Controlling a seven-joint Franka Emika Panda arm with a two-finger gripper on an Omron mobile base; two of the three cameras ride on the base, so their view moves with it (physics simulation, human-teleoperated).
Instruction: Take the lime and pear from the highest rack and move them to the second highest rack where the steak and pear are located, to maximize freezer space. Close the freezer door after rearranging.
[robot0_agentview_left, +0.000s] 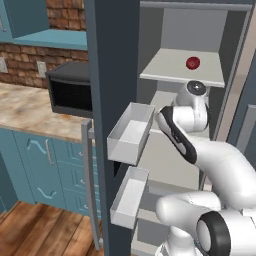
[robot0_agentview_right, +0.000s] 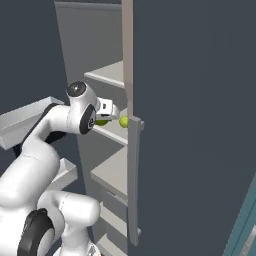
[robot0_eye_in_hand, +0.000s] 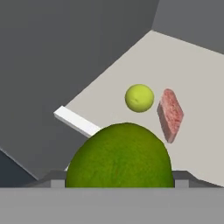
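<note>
My gripper (robot0_eye_in_hand: 117, 177) is shut on the lime (robot0_eye_in_hand: 118, 157), a big mid-green ball, and holds it just above the second highest rack (robot0_eye_in_hand: 188, 65) inside the freezer (robot0_agentview_left: 150, 40). Further in on that rack lie the small yellow-green pear (robot0_eye_in_hand: 139, 98) and the pink steak (robot0_eye_in_hand: 170, 114). From the right base view the lime (robot0_agentview_right: 102, 121) shows under the hand (robot0_agentview_right: 107, 108), close to the small pear (robot0_agentview_right: 123, 121). The dark red pear (robot0_agentview_left: 193, 63) sits alone on the highest rack (robot0_agentview_left: 170, 70). The freezer door (robot0_agentview_left: 107, 60) stands wide open to the left.
Two white bins (robot0_agentview_left: 131, 132) (robot0_agentview_left: 127, 197) and a long grey handle (robot0_agentview_left: 89, 185) hang on the open door. A black microwave (robot0_agentview_left: 70, 90) stands on the counter (robot0_agentview_left: 25, 110) to the left. A dark panel (robot0_agentview_right: 190, 125) with a grey bar (robot0_agentview_right: 134, 180) borders the freezer's right side.
</note>
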